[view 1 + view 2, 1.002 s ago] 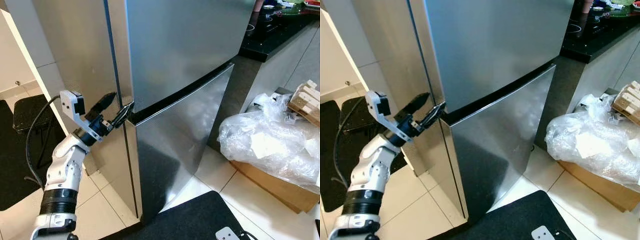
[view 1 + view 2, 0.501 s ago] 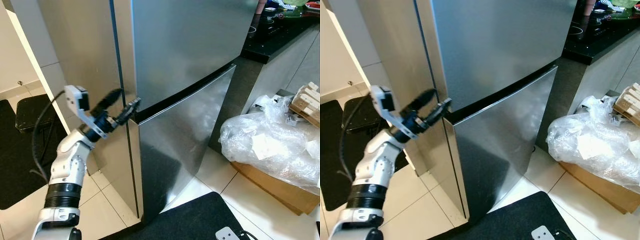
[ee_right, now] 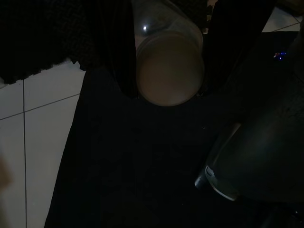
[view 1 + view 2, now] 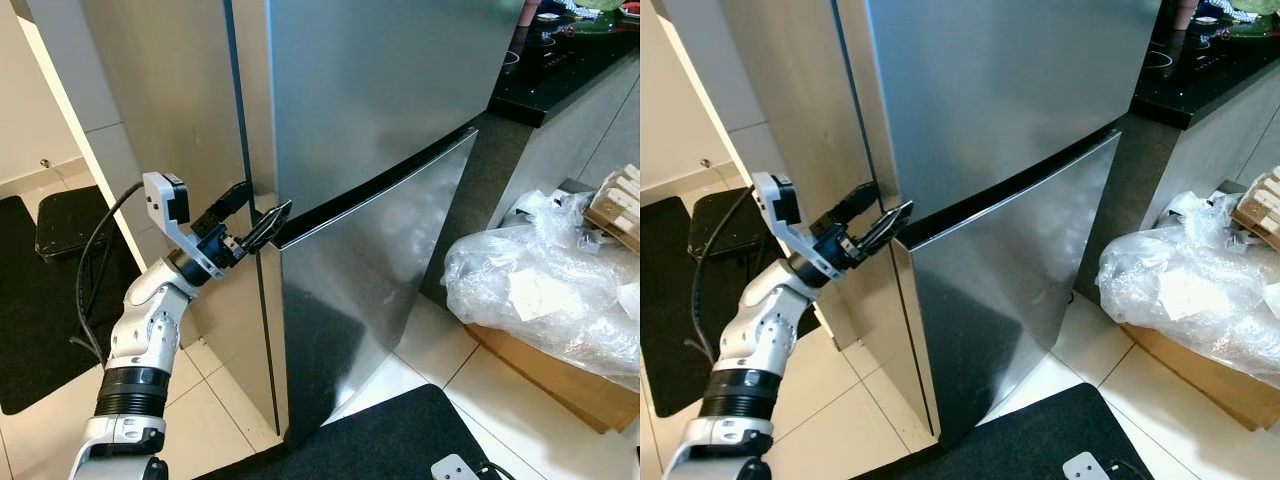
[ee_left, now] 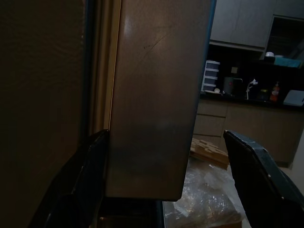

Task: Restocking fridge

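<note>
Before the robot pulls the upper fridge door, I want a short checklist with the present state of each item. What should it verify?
1. Left end effector at the upper door's lower corner: ok.
2. Fingers open, one on each side of the door edge, as the left wrist view shows: ok.
3. Fingers already closed on the edge: not ok.
4. Upper door shut for now: ok.
5. Swing path: the plastic-wrapped bundle lies on the floor to the right, apart from the fridge: ok.
6. Right end effector holding a round container: ok; its contents: cannot tell.
</note>
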You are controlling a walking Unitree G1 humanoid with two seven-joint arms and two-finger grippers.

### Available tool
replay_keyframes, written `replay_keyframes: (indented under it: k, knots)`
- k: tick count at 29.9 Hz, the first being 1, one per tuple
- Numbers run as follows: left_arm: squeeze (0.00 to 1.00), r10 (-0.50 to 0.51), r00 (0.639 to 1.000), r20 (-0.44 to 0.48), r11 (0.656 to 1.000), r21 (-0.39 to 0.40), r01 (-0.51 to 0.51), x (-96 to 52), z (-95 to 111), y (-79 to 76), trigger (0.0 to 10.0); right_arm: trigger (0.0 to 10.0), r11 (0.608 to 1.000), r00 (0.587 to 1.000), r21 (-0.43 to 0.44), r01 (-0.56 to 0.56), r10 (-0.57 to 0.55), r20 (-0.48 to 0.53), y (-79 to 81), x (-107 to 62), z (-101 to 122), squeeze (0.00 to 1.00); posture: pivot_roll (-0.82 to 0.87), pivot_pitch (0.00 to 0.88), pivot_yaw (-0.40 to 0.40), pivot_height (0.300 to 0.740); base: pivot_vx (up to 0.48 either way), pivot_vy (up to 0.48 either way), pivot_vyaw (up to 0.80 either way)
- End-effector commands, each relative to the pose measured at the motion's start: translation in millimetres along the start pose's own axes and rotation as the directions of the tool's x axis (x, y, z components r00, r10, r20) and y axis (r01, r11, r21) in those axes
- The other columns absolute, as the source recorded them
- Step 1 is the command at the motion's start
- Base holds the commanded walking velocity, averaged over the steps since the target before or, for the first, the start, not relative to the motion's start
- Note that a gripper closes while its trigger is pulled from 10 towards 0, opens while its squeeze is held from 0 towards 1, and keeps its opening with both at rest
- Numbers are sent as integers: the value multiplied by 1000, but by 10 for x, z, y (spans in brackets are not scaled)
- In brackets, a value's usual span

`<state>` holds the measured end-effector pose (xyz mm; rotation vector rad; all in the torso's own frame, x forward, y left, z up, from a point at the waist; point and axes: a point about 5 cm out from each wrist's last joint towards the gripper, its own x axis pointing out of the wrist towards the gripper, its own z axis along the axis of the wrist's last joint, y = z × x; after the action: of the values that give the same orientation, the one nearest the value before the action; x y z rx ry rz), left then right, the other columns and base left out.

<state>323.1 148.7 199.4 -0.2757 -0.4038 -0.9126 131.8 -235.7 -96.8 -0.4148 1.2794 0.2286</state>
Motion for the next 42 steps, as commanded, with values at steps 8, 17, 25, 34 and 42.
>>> replay_keyframes:
  k: [8,17,25,34,42]
  knots:
    - [0,-227,972,-57,968,-119,219,194,-267,-404,10000,10000,1000,1000,-6,-2,2,1,21,4,4,0,6,0,25,740,0,0,0]
    - [0,-242,969,-41,963,-130,235,219,-260,-429,10000,10000,1000,1000,-6,-3,3,1,24,4,3,0,5,0,24,740,0,0,0]
    - [0,-437,898,55,860,-269,435,190,-194,-726,10000,10000,1000,1000,-3,-3,3,2,23,4,9,0,7,0,25,740,0,0,0]
    - [0,-538,839,85,765,-368,528,-98,-157,-804,10000,10000,1000,1000,-2,-3,3,2,21,4,10,0,8,0,25,740,0,0,0]
    - [0,-491,864,-113,837,-335,432,-290,-286,-650,10000,10000,1000,1000,0,-3,3,2,19,4,10,0,10,0,24,740,0,0,0]
